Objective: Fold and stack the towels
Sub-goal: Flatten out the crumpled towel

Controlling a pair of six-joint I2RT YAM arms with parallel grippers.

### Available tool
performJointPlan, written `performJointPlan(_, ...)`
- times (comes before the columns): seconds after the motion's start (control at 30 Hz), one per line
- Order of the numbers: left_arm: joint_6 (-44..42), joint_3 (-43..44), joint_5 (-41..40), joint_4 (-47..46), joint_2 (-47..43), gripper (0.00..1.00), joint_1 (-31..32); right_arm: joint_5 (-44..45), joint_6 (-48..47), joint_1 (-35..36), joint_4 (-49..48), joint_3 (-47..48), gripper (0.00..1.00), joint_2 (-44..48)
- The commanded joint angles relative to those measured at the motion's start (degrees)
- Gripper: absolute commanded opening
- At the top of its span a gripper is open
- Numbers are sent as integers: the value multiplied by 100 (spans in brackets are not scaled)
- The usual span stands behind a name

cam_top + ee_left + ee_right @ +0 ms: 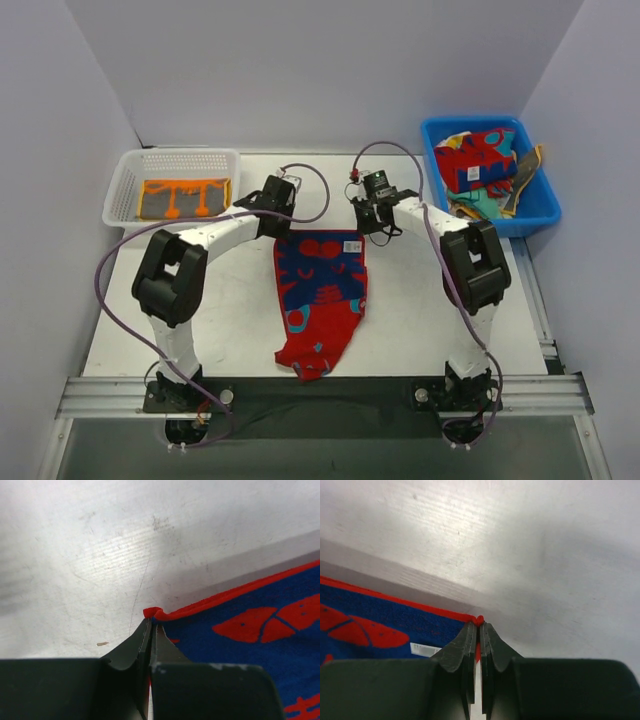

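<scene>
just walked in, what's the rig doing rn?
Both arms are on one red and blue towel on the table. The left gripper is pinched shut on its far-left corner, and the right gripper on its far-right corner. An orange towel lies in the white basket. More towels sit crumpled in the blue bin.

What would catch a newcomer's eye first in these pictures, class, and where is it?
The red towel with blue shapes lies mid-table, its two far corners pinched by the shut left gripper and right gripper. At far right, a blue bin holds a heap of towels; at far left, a white basket holds an orange towel.
</scene>
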State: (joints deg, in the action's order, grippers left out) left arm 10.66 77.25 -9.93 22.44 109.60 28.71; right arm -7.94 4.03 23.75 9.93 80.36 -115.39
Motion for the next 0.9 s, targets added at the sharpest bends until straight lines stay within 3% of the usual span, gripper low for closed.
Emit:
performJointPlan(0.0,-309,44,-88,-608,-615,0,-67,267,361,-133,-710,-213,0,982)
performJointPlan(0.3,-310,-184,194,-846,-1019,0,-67,302,616,-151,-1432,-1039,0,1914)
performJointPlan(0.47,-467,149,123,-811,-1493,0,-67,548,432,-151,-1503,-979,0,2424)
performJointPlan(0.87,-1944,2170,115,-811,-2742,0,187,531,-236,-134,-1143,963,0,3629)
